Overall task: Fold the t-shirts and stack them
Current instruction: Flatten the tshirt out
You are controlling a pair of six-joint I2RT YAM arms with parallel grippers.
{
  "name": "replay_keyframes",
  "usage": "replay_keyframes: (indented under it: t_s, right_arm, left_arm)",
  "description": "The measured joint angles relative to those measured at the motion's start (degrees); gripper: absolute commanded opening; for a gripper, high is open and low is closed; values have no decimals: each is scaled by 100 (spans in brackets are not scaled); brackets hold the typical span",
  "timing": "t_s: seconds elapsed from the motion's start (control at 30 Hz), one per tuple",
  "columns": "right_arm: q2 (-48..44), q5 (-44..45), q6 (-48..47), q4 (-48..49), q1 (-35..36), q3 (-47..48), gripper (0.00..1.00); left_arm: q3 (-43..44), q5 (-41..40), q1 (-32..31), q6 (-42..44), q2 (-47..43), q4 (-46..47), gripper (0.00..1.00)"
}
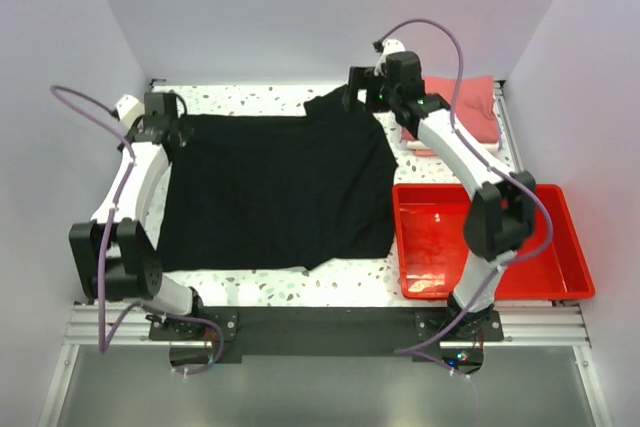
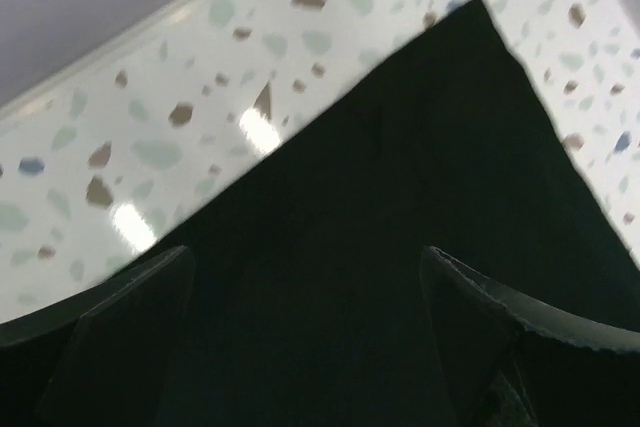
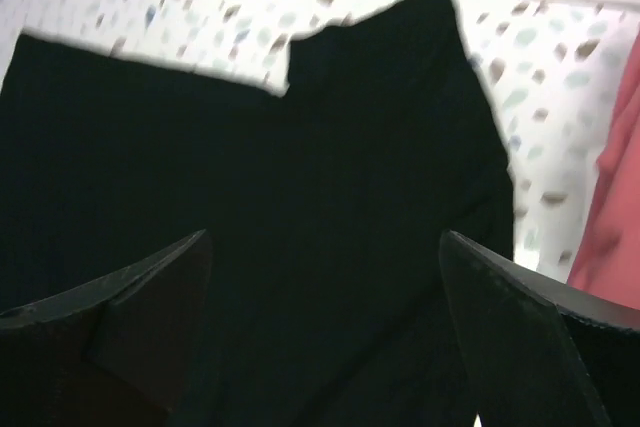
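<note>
The black t-shirt (image 1: 275,187) lies spread over the speckled table, flat in a rough rectangle with a sleeve peak at its far right corner (image 1: 335,102). My left gripper (image 1: 163,119) hangs over its far left corner, jaws wide open, nothing between them; black cloth (image 2: 420,167) fills the view below. Over the far right corner is my right gripper (image 1: 372,87), also open and empty above the cloth (image 3: 300,177). A salmon-pink t-shirt (image 1: 470,107) lies folded at the far right, its edge (image 3: 615,197) showing in the right wrist view.
A red plastic tray (image 1: 560,247) sits at the near right, with the right arm crossing over it. White walls close in the table at the back and sides. Bare speckled tabletop (image 1: 240,97) shows behind the shirt and along the near edge (image 1: 300,287).
</note>
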Motion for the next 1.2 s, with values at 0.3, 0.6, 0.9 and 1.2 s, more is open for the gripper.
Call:
replay_keyframes:
  t_s: [0.3, 0.6, 0.9, 1.2]
  right_arm:
    - [-2269, 245, 205, 24, 1611, -3161, 99]
    - [-1554, 299, 507, -258, 1838, -3875, 99]
    - [-15, 651, 544, -551, 1843, -2710, 99]
    - [737, 807, 431, -684, 1810, -1718, 99]
  left_arm:
    - [-3279, 1438, -7, -151, -2415, 400, 100]
    - [-4087, 1893, -11, -138, -1967, 741, 100]
    - [-3587, 1327, 13, -149, -837, 992, 100]
    - [-2500, 802, 173, -129, 426, 1038, 100]
